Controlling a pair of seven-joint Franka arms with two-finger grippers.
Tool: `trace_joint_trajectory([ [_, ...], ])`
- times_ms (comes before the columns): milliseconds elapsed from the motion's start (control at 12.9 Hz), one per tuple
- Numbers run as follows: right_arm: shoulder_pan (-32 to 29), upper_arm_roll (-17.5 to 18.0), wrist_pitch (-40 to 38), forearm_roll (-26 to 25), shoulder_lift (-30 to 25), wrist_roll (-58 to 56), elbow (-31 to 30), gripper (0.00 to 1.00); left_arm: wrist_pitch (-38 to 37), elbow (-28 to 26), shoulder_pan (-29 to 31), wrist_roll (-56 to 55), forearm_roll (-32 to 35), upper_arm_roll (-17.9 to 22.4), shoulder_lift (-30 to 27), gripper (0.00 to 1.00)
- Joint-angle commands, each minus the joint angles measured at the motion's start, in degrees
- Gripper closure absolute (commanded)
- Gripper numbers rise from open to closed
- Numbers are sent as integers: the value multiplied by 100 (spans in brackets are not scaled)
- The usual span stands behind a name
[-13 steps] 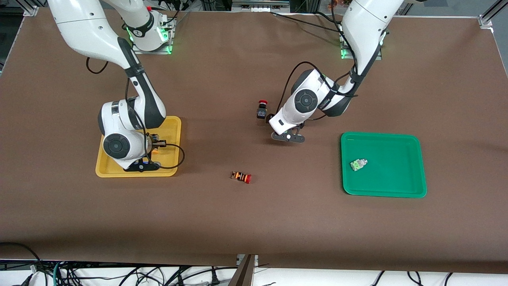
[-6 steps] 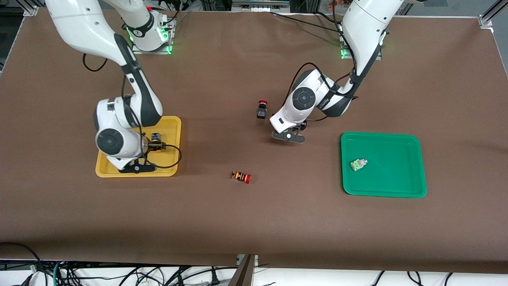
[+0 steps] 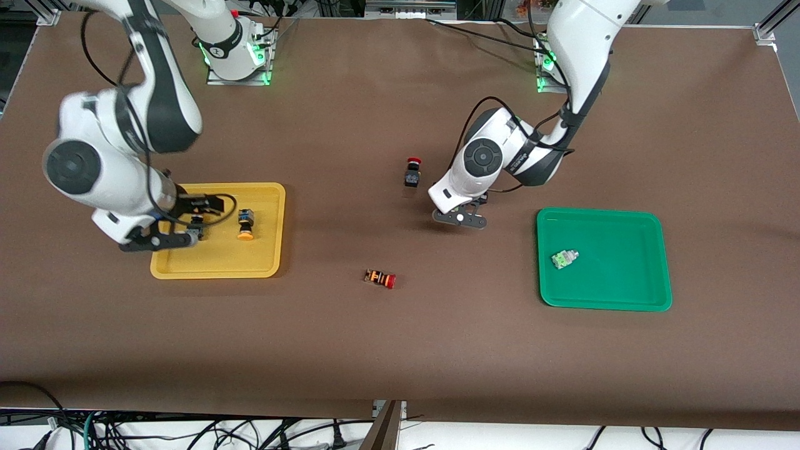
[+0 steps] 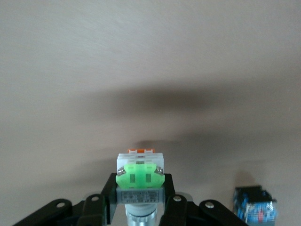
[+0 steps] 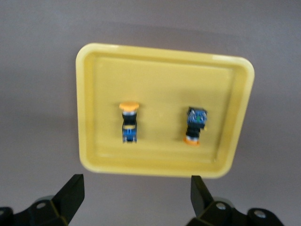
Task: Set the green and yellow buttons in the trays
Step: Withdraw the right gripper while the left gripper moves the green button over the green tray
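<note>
The yellow tray holds two yellow buttons, one in plain sight and one partly hidden by my right gripper. The right wrist view shows the tray from above with both buttons lying apart, and my right gripper is open and empty over the tray's edge. My left gripper is shut on a green button, over bare table between the black switch and the green tray. A second green button lies in that tray.
A black-bodied switch with a red cap stands near the left gripper and also shows in the left wrist view. An orange-striped switch with a red cap lies mid-table, nearer the front camera.
My right gripper rose out of the yellow tray and swung toward the right arm's end, leaving a yellow button in the tray. My left gripper drifted slightly toward the green tray.
</note>
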Motion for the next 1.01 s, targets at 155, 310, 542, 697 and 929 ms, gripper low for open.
trace_joint_trajectory([
  [155,-322,317,-943,-5,-1217,-140,-76,0,-2020,1212,1054,1748,351,-8,-114,100],
  [310,-472,299,-1489,-40,-1166,-114,616,0,-2118,1204,1555,2750,360,10,-141,100],
  [542,-552,290,-1657,-75,-1200,-158,848,0,-2189,1195,2302,3894,1042,27,-98,100],
  [697,-552,238,-1999,-84,-1183,-202,1111,0,-2119,1160,2611,4213,1456,36,69,100],
  [929,-552,247,-2177,-154,-1139,-281,1217,0,-1435,1063,3032,4695,1924,36,455,100],
])
